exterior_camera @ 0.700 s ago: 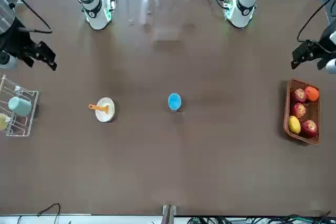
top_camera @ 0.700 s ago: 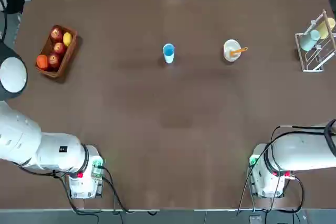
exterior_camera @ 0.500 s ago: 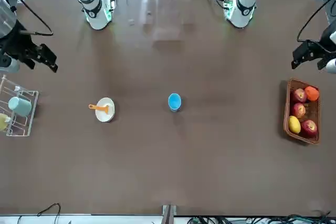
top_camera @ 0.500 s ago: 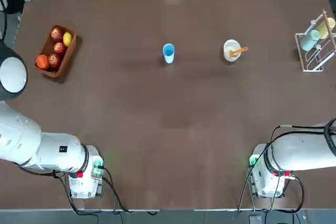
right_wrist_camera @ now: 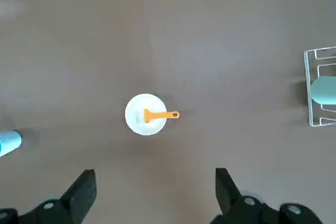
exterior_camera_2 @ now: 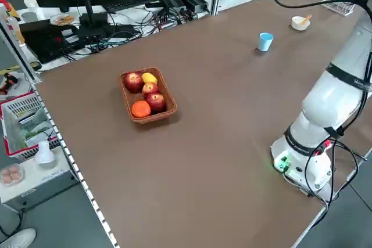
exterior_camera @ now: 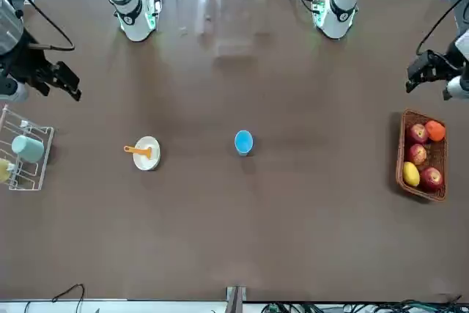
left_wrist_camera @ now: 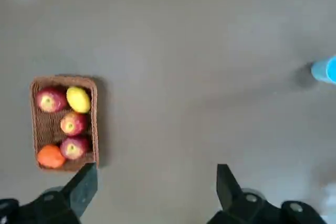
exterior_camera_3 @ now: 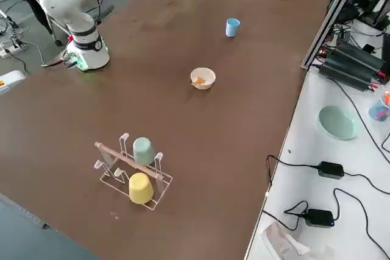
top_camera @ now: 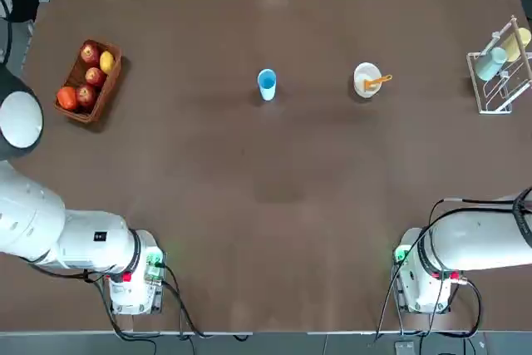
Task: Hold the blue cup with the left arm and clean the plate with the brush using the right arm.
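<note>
Blue cup (top_camera: 266, 83): upright at mid-table, far side from the arm bases, well apart from both grippers; plate (top_camera: 366, 79) near it on the robot's right, same row

Brush (top_camera: 377, 81): orange handle across the plate, jutting past its rim; bristle end lies in the dish

Left gripper (left_wrist_camera: 155, 184): raised high over the table near the fruit basket (top_camera: 88, 80), fingers spread wide, holding nothing

Right gripper (right_wrist_camera: 154, 187): high above the plate, fingers fully apart, empty

Wire rack (top_camera: 501, 68): at the table's right edge, two cups on it, clear of the work

Risks you should watch:
- light cup likely tips if the left fingers meet one wall first
- brush handle sits low on the rim; a shallow pinch could skid it off or drag the unheld plate
- cup and plate lie close, so your two arms may crowd each other
</note>
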Action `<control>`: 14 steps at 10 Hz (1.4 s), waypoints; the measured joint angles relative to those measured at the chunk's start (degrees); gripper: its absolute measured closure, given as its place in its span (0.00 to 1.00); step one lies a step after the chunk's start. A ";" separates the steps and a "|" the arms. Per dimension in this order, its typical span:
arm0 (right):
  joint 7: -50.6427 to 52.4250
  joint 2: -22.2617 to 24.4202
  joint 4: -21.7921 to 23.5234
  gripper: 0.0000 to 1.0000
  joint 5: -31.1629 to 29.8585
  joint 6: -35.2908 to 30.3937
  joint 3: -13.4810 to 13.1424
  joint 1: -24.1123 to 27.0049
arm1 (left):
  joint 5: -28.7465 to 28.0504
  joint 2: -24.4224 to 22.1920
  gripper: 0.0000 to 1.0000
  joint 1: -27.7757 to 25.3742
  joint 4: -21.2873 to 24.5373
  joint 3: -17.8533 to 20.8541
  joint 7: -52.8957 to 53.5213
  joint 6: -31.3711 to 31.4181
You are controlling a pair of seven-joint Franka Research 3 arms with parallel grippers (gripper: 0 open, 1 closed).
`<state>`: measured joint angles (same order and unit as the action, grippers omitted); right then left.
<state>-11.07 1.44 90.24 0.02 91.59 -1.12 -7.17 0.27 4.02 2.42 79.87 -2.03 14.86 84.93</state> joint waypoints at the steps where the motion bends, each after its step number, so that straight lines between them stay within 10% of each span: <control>1: 4.75 -0.05 0.83 0.00 0.28 0.04 -0.19 0.33 | 2.38 0.00 0.00 -0.15 0.00 -0.09 3.28 0.00; 14: 43.77 -19.82 14.85 0.00 39.97 10.81 -1.09 21.59 | 29.81 9.64 0.00 -14.07 1.99 1.11 47.48 -0.13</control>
<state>32.70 -18.37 105.09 40.00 102.40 -2.22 14.41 30.08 13.66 -11.65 81.85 -0.92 62.33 84.80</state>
